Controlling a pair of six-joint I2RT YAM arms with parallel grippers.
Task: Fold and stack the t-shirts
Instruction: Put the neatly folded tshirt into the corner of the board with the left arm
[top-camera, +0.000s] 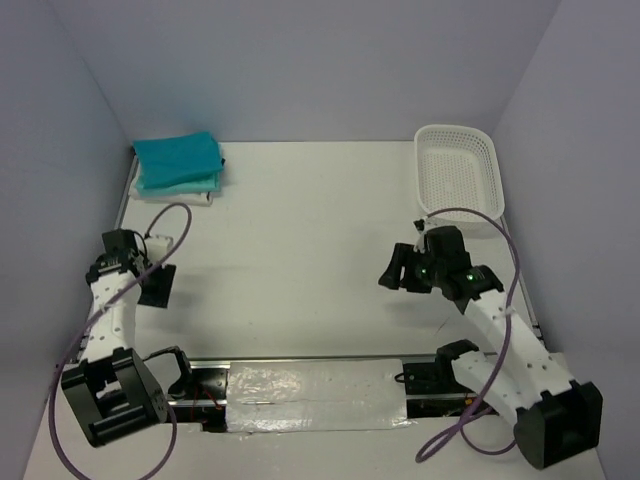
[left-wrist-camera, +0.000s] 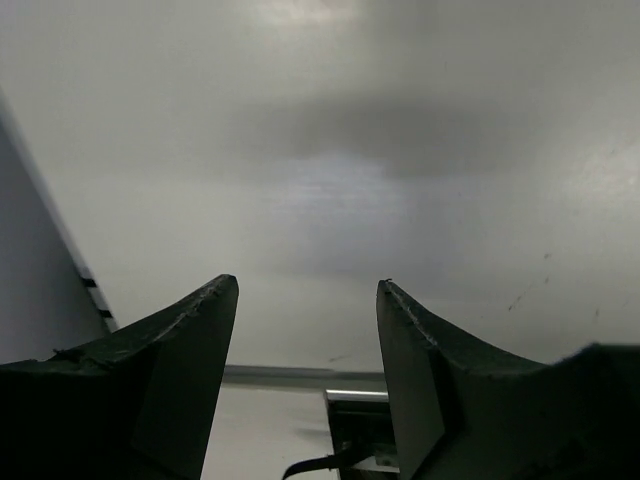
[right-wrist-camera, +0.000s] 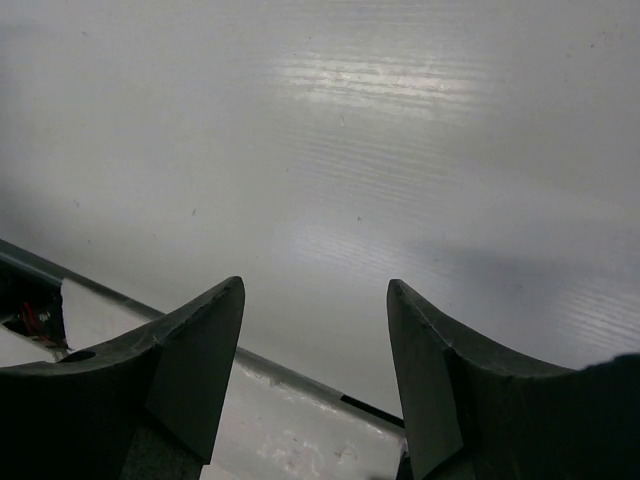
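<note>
Folded t-shirts (top-camera: 178, 165) lie stacked at the table's far left corner, a teal one on top, a pale mint one and a white one beneath. My left gripper (top-camera: 156, 285) hangs open over bare table near the left edge, well short of the stack. In the left wrist view its fingertips (left-wrist-camera: 228, 290) stand apart with nothing between them. My right gripper (top-camera: 398, 268) is open above the table on the right side, and the right wrist view shows its fingers (right-wrist-camera: 232, 292) spread over bare white surface.
A white plastic lattice basket (top-camera: 458, 178) stands at the far right, just behind the right arm. Purple cables loop beside both arms. A shiny foil strip (top-camera: 315, 395) runs between the arm bases at the near edge. Pale walls close in on three sides.
</note>
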